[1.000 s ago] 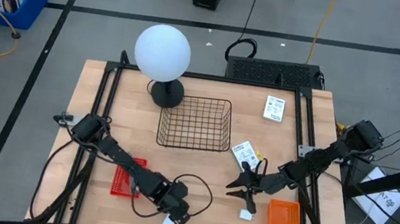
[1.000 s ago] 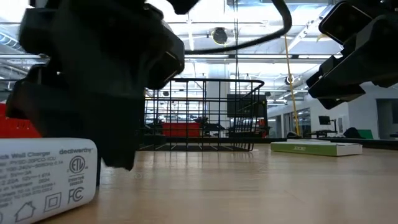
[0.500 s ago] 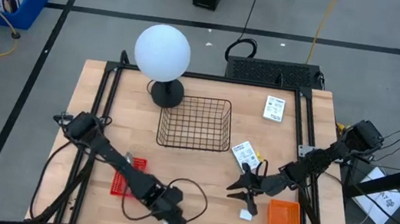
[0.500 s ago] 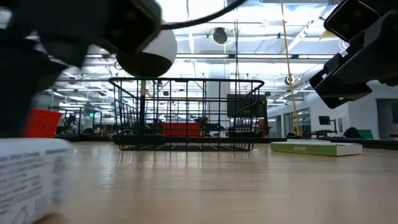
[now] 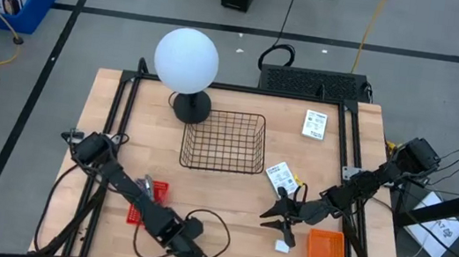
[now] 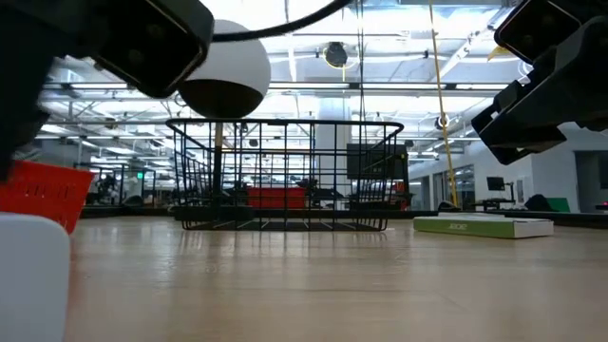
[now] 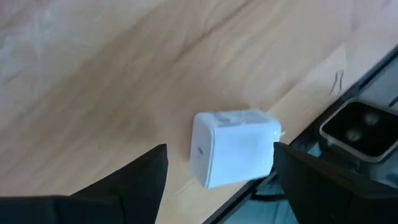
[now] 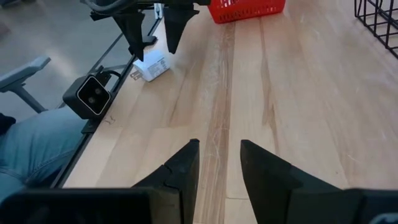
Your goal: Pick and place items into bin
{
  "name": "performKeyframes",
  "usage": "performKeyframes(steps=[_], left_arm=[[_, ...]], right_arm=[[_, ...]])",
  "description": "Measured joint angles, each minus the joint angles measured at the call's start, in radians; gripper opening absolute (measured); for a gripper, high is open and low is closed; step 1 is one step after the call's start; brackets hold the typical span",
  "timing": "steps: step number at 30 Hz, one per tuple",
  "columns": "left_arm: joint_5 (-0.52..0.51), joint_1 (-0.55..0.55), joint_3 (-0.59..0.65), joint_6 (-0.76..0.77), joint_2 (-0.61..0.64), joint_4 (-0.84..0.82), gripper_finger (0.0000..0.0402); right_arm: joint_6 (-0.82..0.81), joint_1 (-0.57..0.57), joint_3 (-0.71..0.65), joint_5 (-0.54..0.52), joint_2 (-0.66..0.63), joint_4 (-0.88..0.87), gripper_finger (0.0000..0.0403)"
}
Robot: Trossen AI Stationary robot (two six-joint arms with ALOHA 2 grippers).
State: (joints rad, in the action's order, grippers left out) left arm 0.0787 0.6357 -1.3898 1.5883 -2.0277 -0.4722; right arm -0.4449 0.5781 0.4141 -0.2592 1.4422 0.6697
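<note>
White block (image 7: 234, 146) — hidden under arm in high view | left pincer (image 7: 217, 180) wide, straddling it | right pincer (image 8: 217, 165) narrowly parted

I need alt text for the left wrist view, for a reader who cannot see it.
A small white charger block lies on the wooden table near its edge, between the two dark fingers of the left claw, which is open around it. A small black camera sits just beyond the table edge.

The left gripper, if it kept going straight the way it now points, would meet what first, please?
Most likely the white charger block: it lies on the table directly ahead of the open left gripper, between its fingers' lines, close to the table's front edge. Depth is uncertain.
</note>
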Motion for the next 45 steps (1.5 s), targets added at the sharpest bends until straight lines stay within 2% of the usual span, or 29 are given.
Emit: performKeyframes(steps=[9, 16, 19, 22, 29, 35, 37, 41, 45], left_arm=[[-0.027, -0.022, 0.000, -0.294, 0.000, -0.024, 0.0267], [0.020, -0.032, 0.000, -0.457, 0.000, -0.024, 0.0246], [0.025, -0.044, 0.000, -0.614, 0.000, -0.017, 0.0239], [-0.013, -0.045, 0.000, -0.776, 0.003, 0.005, 0.0235], [-0.028, -0.027, 0.000, -1.010, 0.062, -0.001, 0.0234], [-0.102, 0.079, -0.002, -1.287, 0.088, 0.067, 0.0234], [-0.166, 0.111, -0.002, -1.363, 0.082, 0.077, 0.0234], [-0.344, 0.132, -0.001, -1.390, 0.071, 0.059, 0.0234], [-0.375, 0.131, -0.002, -1.376, 0.073, 0.034, 0.0234]], right_arm=[[-0.001, 0.000, 0.000, 0.000, 0.000, -0.001, 0.0111], [-0.007, 0.000, 0.000, 0.000, 0.000, 0.001, 0.0111], [-0.006, 0.000, 0.000, 0.000, 0.000, 0.000, 0.0111], [0.000, 0.000, 0.000, 0.000, 0.000, 0.000, 0.0110], [0.008, -0.007, 0.000, -0.003, 0.000, 0.000, 0.0110], [0.011, -0.025, 0.000, -0.005, 0.000, -0.008, 0.0111], [0.012, -0.031, 0.000, -0.005, 0.000, -0.008, 0.0111], [0.007, -0.049, 0.000, -0.005, 0.000, -0.008, 0.0110], [-0.031, -0.056, 0.000, -0.005, 0.000, -0.012, 0.0111]])
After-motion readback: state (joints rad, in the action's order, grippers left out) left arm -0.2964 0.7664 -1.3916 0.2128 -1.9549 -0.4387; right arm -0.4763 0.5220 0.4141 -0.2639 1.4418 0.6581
